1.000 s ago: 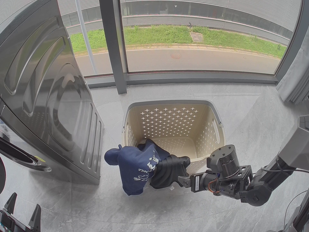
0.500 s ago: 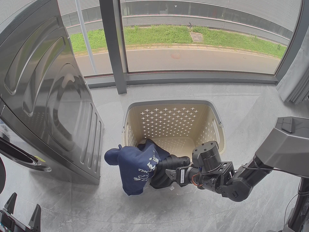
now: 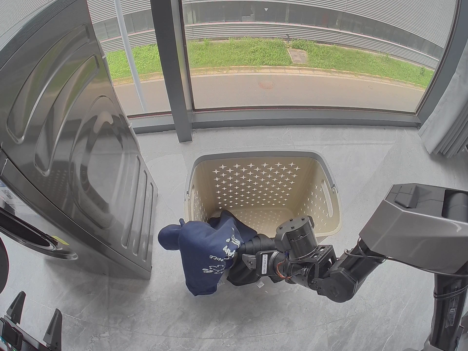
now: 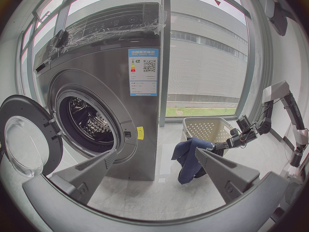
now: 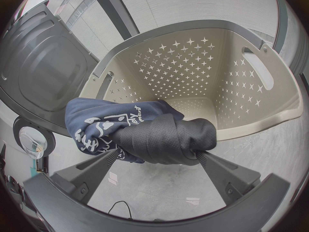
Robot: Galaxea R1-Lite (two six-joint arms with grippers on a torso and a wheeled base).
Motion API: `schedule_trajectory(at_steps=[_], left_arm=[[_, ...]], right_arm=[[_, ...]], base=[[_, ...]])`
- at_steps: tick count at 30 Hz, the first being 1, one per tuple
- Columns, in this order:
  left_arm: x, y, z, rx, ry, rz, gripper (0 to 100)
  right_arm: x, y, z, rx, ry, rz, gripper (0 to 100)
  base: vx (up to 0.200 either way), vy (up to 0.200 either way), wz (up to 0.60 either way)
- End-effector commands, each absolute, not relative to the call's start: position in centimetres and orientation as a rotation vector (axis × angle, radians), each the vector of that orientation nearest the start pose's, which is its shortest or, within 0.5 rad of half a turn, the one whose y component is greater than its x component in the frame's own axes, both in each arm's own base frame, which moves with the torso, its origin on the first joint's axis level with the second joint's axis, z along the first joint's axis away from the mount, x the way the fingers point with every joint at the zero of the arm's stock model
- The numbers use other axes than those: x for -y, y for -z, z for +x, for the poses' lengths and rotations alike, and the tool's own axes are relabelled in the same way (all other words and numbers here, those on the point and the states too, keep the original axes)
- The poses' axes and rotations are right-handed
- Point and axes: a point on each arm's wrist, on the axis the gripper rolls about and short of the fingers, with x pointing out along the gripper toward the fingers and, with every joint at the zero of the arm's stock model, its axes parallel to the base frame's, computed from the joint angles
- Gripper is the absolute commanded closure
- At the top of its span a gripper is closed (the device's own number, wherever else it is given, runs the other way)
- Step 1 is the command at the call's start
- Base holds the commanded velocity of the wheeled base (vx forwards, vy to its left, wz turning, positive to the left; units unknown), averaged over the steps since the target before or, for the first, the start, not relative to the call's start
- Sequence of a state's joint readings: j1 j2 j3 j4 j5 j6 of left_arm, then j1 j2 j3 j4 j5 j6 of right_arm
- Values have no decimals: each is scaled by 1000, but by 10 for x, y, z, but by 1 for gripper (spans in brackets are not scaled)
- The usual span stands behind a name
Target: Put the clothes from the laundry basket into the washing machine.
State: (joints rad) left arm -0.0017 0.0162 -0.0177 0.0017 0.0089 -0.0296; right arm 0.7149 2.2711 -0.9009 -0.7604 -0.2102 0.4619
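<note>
Right fingers (image 5: pixel 96 171): standing wide apart and gripping nothing. Their tips are sitting just under the black garment (image 5: pixel 167 139), one at each end of the bundle.

Black garment: rolled in a thick wad, lying over the near rim of the laundry basket (image 5: pixel 193 24) and pressing against the navy garment (image 5: pixel 93 123).

Navy garment: carrying white print, hanging over the basket's near corner on the washing-machine side. Most of it is drooping outside the wall toward the floor (image 3: pixel 273 318).

Laundry basket: cream plastic with star-shaped holes and a grey rim, standing on the floor near the side of the washing machine (image 4: pixel 128 81).

Washing machine: grey front-loader, its round door (image 4: pixel 29 136) swinging fully open and its drum (image 4: pixel 87 121) showing.

Left fingers (image 4: pixel 90 174): spread open and holding nothing, hanging low in front of the washing machine, well apart from the basket and both garments.
</note>
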Motion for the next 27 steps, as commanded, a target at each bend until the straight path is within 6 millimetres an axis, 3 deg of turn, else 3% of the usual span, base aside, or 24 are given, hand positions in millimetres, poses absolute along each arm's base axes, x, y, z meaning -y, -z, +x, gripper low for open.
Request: schedule_trajectory(at_steps=[1,13,14,20,27], left_arm=[[0,-76,-22,-9,-8,-31,0],[0,-76,-22,-9,-8,-31,0],[0,-76,-22,-9,-8,-31,0],[0,-76,-22,-9,-8,-31,0],[0,-76,-22,-9,-8,-31,0]], right_arm=[[-253,-4,299,-658,-343,162,0],[-262,14,312,-607,-345,221,0],[-262,16,313,-600,-344,222,100],[-260,16,313,-597,-340,225,100],[-257,-2,303,-582,-355,234,100]], base=[[0,0,0],[0,0,0],[0,0,0],[0,0,0],[0,0,0]])
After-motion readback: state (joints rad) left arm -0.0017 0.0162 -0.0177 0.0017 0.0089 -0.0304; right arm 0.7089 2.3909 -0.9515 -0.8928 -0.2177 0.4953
